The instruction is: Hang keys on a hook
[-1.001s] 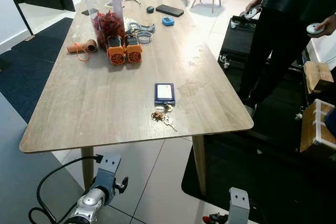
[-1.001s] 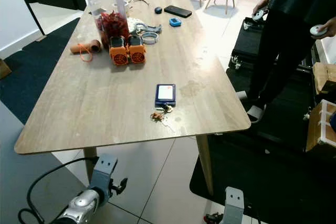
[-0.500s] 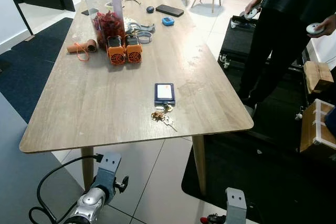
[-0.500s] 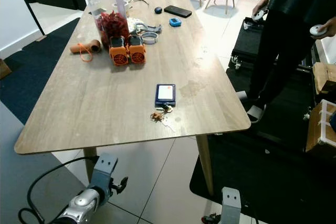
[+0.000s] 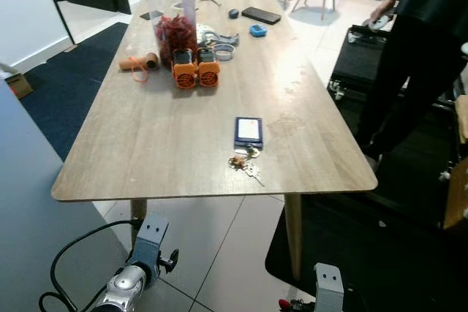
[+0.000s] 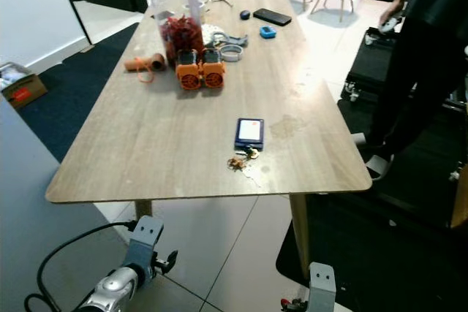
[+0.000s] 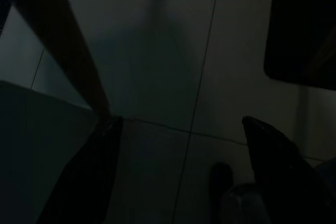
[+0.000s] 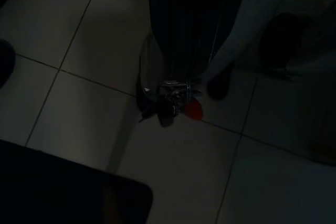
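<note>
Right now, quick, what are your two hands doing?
Left gripper: open, holding nothing.
Right gripper: holding nothing.

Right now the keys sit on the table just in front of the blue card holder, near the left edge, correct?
Not quite. The keys do sit on the table just in front of the card holder, but near the middle of the front edge, not the left. The left eye view shows it.
</note>
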Robot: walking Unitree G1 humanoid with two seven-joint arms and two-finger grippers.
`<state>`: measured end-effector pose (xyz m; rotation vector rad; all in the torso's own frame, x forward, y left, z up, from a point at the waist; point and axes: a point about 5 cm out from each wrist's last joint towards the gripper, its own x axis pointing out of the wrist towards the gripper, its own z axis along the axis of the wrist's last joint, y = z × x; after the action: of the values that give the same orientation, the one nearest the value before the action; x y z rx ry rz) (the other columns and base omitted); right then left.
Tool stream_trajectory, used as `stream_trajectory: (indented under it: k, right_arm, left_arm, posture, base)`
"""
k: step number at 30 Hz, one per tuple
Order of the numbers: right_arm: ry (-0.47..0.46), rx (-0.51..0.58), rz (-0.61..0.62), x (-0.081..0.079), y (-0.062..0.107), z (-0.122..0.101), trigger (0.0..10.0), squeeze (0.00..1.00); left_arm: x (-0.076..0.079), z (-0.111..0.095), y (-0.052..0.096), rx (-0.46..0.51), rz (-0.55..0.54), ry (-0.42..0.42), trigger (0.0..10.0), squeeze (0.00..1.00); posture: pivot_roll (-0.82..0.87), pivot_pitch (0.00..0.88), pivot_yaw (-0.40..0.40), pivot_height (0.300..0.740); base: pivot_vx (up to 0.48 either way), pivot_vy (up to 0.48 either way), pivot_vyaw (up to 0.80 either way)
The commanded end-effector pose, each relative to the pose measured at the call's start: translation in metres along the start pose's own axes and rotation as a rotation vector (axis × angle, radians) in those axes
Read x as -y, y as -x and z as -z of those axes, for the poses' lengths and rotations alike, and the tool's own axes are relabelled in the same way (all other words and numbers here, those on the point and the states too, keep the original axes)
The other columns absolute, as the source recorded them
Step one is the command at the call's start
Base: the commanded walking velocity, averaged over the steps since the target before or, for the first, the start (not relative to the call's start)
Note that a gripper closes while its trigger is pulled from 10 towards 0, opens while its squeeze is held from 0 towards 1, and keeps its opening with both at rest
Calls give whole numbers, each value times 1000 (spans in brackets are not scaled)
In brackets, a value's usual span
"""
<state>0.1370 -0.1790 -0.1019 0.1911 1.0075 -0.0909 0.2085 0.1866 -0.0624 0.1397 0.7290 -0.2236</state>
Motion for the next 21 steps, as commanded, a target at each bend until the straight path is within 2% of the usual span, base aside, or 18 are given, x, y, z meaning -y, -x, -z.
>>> stream_trajectory:
  k: [1, 4, 21]
  right_arm:
    - [7, 8, -6, 0, 0, -1, 10000, 0]
    - [7, 8, -6, 0, 0, -1, 10000, 0]
    - [9, 8, -6, 1, 0, -2, 10000, 0]
  left_arm:
    - [-1, 3, 1, -11, -3, -4, 10000, 0]
    - [-1, 3, 1, -14, -4, -4, 10000, 0]
    - [0, 1, 0, -9, -5, -2, 10000, 0]
  posture:
    - [92, 44, -14, 740]
    - [92, 45, -14, 740]
    - [91, 43, -20, 740]
  base:
    - [0, 0, 0]
    - [0, 0, 0]
    - [0, 0, 791]
